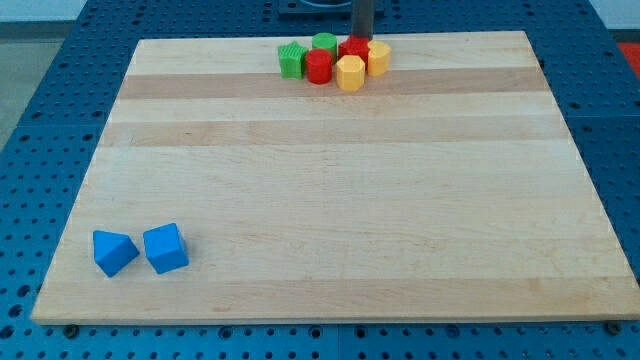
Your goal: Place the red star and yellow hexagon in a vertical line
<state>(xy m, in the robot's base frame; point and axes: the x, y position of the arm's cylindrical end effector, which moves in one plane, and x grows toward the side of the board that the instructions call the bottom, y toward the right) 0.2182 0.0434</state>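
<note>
Counting blocks: two blue (140,250), two red (319,66), two yellow (351,73), two green (292,60).

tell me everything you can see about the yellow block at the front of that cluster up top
The yellow hexagon is a small, chunky six-sided block, bright yellow with a matte painted look. It lies flat on the wooden board near the view's top edge, the part of the cluster closest to the view's bottom. Its left side touches a red block; another yellow block sits against it at the upper right. My tip is behind the red star.
</note>
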